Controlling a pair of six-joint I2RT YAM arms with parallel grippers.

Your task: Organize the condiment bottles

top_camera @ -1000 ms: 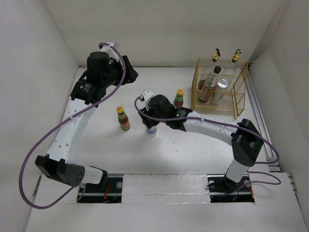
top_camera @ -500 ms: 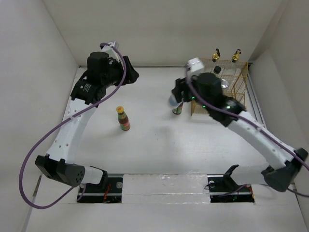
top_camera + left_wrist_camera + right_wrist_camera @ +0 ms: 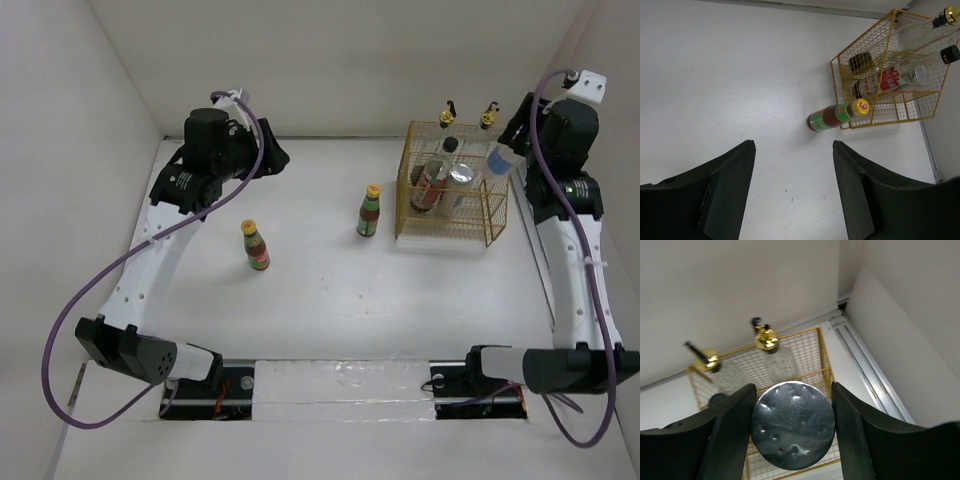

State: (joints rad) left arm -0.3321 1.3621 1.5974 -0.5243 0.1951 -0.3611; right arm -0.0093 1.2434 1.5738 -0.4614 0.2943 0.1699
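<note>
Basket (image 3: 445,232): 4 bottles (image 3: 432,182) sat inside.
R claw (image 3: 792,405): part shut, gripped silver-capped bottle (image 3: 497,158) above basket.
L claw (image 3: 791,145): open, held nothing.
To do: drop it in; yellow-capped bottle (image 3: 370,212) & 2nd yellow-capped bottle (image 3: 256,247) stood on table (image 3: 330,310).

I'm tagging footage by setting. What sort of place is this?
Probably a robot lab test cell, not a kitchen: plain white walls box in a white table, two arms are bolted at its near edge, and the props are a yellow wire basket and condiment bottles.
</note>
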